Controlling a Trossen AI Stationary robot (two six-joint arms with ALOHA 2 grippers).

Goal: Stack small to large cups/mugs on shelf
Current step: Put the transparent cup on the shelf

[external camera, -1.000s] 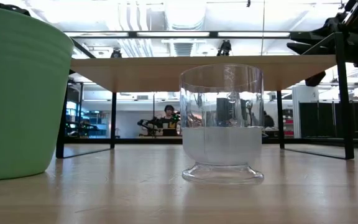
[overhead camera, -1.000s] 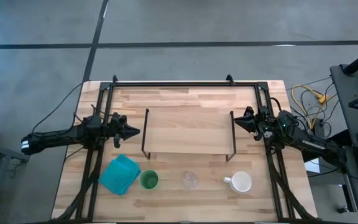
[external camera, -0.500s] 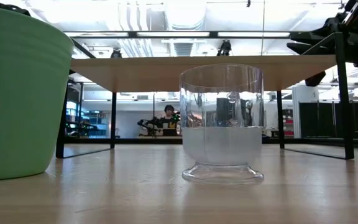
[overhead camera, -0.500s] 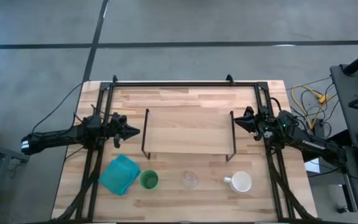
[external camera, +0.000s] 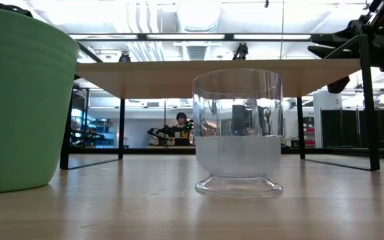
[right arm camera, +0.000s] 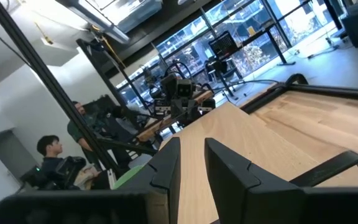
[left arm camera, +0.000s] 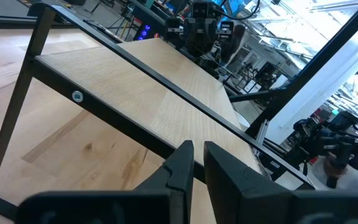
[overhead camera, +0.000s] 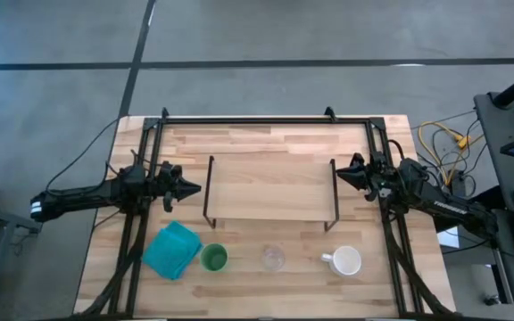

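The shelf (overhead camera: 270, 185), a light-wood board on thin black legs, stands mid-table. On the tabletop, in a row along its near edge, stand the green cup (overhead camera: 213, 258), the small clear glass cup (overhead camera: 274, 259) and the white handled mug (overhead camera: 346, 261), each on its base. The low view shows the green cup (external camera: 19, 100) and glass cup (external camera: 237, 130) up close, with the shelf (external camera: 212, 73) behind them. My left gripper (overhead camera: 194, 189) hovers at the shelf's left end, shut (left arm camera: 198, 146) and holding nothing. My right gripper (overhead camera: 342, 174) hovers at the shelf's right end, its fingers a little apart (right arm camera: 192, 144) and holding nothing.
A folded teal cloth (overhead camera: 172, 250) lies left of the green cup. Black frame rails (overhead camera: 139, 223) (overhead camera: 393, 227) run along the table's left and right sides. Yellow cables (overhead camera: 449, 143) lie off the table's right edge. People (right arm camera: 51, 149) sit in the room beyond.
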